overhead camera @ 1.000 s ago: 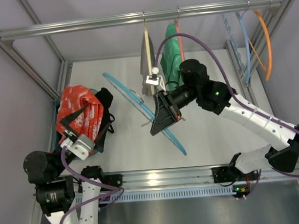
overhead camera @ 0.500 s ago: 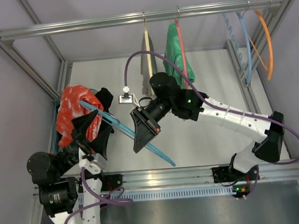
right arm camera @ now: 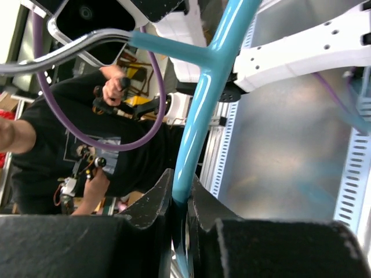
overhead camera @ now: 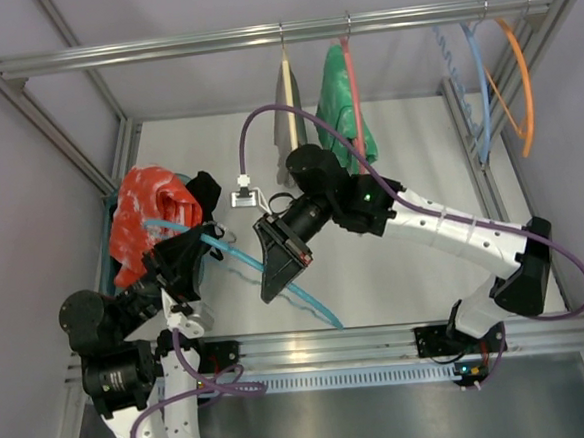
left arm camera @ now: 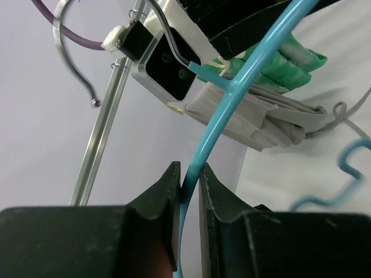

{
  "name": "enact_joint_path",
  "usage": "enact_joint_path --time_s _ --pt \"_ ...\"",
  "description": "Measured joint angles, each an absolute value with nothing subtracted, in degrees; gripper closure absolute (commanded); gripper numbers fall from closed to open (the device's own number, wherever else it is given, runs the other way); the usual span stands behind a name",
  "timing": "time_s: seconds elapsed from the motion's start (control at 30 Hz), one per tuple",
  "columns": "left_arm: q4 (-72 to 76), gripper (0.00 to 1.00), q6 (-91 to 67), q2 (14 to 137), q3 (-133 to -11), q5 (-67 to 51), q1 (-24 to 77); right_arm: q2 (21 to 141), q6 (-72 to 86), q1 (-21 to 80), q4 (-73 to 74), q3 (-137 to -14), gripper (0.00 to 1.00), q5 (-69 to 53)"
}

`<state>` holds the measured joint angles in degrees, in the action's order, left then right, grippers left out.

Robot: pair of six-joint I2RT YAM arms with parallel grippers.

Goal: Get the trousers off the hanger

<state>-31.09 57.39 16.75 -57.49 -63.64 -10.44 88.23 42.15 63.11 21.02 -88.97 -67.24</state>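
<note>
Far left: the trousers (overhead camera: 141,214) are seen heaped at the left edge of the surface (overhead camera: 396,272), gripped by nothing. A sec ago the L end effector (left arm camera: 188,174) was spread wide right beside them. It has since been brought onto the hanger (left arm camera: 215,119) and closed, so the bar is now pinched between its fingers (left arm camera: 159,200) (clear in the L wrist view).

The hanger itself has been carried leftward. A sec ago it was held mid-surface, apart from the trousers. Now its left tip is seen over the trousers' edge in the top view; touching or merely above cannot be told. The R end effector (right arm camera: 181,194) is pressed together on the bar further along, as before.

Re the task: no cloth is seen draped on the bar, so the trousers are judged to be off already. The step in hand is prob. a hand-over or steadying of the bare hanger w/ both arms.

Counts, L to R:
- 1 trousers, and 1 more garment beside them
- 2 arms, 2 end effectors, both on 1 hanger
- on the rail (overhead camera: 160,46): 1 grey garment (overhead camera: 286,129) on 1 cream hanger (overhead camera: 287,79), and 1 green garment (overhead camera: 336,106) on 1 pink-red hanger (overhead camera: 350,75)
- at the rail's right end: 3 empty hangers (overhead camera: 478,86), it seems (2 bluish, 1 orange)

Totals: at least 4 garments, approx. 6 hangers.
</note>
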Motion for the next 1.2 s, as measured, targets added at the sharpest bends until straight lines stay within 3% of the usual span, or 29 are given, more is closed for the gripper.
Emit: enact_joint_path --time_s 0.07,0.13,0.27,0.37,0.43,0.5,0.8,1.2 --pt "-31.33 0.91 58.70 16.75 -57.12 -63.55 -10.50 87.94 40.58 61.87 22.46 -89.12 0.86 -66.76" --pt "-31.62 1.00 60.07 16.78 -56.77 -63.66 -10.55 87.05 39.33 60.71 23.99 -89.52 0.66 -65.36" --pt "-33.04 1.00 60.07 16.97 -56.51 -64.03 -10.52 84.60 35.09 58.85 25.71 -92.23 0.43 -61.01" --pt "-33.06 1.00 59.92 17.10 -56.51 -64.25 -10.50 83.09 30.92 57.28 29.10 -94.39 0.20 -56.53" --pt "-33.10 1.00 59.92 17.26 -56.51 -64.12 -10.52 82.63 27.70 56.05 32.12 -96.55 0.15 -52.56" --pt "-33.08 1.00 59.92 17.56 -56.51 -63.86 -10.52 81.97 24.16 54.81 35.75 -98.63 0.02 -48.03" --pt "-33.10 1.00 58.02 22.04 -55.77 -57.65 -10.52 72.82 11.29 53.82 45.93 -100.31 0.01 -31.97" --pt "-33.12 1.00 53.87 25.12 -55.88 -49.98 -10.52 73.21 10.81 53.82 47.62 -95.79 0.01 -31.31"
